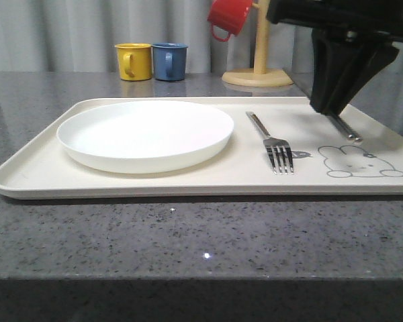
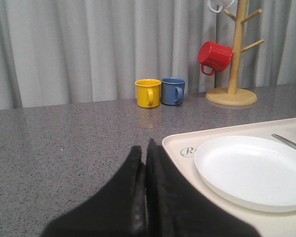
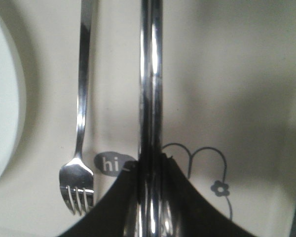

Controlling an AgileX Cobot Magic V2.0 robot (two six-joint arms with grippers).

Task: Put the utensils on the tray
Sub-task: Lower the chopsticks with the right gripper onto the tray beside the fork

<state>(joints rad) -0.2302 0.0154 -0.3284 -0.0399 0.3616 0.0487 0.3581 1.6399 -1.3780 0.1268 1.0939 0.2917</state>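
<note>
A dark grey speckled stone counter (image 1: 188, 228) fills the lower half of the front view, backed by pale grey pleated curtains (image 2: 89, 49) across the top. On the counter lies the cream tray (image 1: 27, 176), spanning nearly the full width of the frame at mid-height. A round white plate (image 1: 145, 133) sits on its left-centre part.

In the upper right of the front view the black right arm reaches down over the tray, its right gripper (image 1: 332, 111) tilted toward the tray's right end. Its jaws are clamped on the chopsticks (image 1: 344, 127), a pair of shiny metal rods slanting down in the air above the tray. In the right wrist view the rods run straight up the middle of the frame from between the fingers. The left gripper (image 2: 144, 197) sits at the bottom centre of the left wrist view, low over the counter beside the tray's corner, fingers pressed together with nothing between them.

The fork (image 1: 272, 142) lies on the tray right of the plate, tines toward the lower edge.

A wooden mug tree (image 1: 258, 67) stands at the upper centre-right with a red mug (image 1: 228, 17) hanging from it; a yellow mug (image 1: 134, 62) and a blue mug (image 1: 169, 61) stand touching at upper left-centre.

A grey speech bubble reads "hi" (image 3: 106, 163); a script "R" (image 2: 186, 151) begins a word on the tray's corner.
</note>
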